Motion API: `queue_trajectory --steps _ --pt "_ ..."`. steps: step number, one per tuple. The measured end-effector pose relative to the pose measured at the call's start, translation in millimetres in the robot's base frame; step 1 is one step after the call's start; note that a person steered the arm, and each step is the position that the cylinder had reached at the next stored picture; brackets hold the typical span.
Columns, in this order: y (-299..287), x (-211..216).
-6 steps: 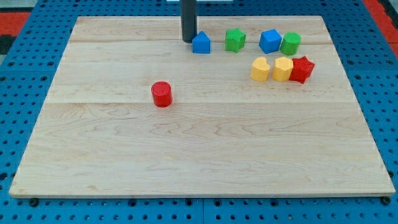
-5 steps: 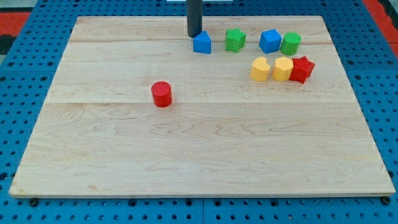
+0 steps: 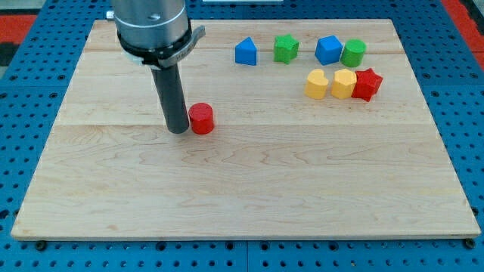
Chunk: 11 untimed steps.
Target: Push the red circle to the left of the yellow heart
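So far the push has hardly begun. The small red cylinder block, the task's red circle (image 3: pixel 201 119), sits on the pale wooden worktop (image 3: pixel 242 189) left of centre, roughly halfway between the top and bottom edges, well apart from the yellow heart-shaped block (image 3: pixel 316 84), which lies toward the top right corner. The red circle already lies on the heart's left, but far off and nearer the bottom edge; what is left, as a judgement, is to slide it rightward and toward the top edge until it rests just beside the heart's left flank.

No jaws exist on this arm, so nothing is open, closed or gripped. The dark rod's tip (image 3: pixel 178 131) stands on the worktop just at the red circle's left side, touching it or nearly so; the exact contact cannot be made out. That placement suits a push to the right.
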State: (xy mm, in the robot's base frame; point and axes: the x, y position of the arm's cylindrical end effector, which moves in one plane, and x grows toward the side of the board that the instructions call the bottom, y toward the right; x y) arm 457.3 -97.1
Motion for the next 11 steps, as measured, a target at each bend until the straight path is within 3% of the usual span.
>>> queue_trajectory --steps 2,5,8,11 --pt "19 -6" --pt "41 -48" --pt "85 -30" --pt "122 -55"
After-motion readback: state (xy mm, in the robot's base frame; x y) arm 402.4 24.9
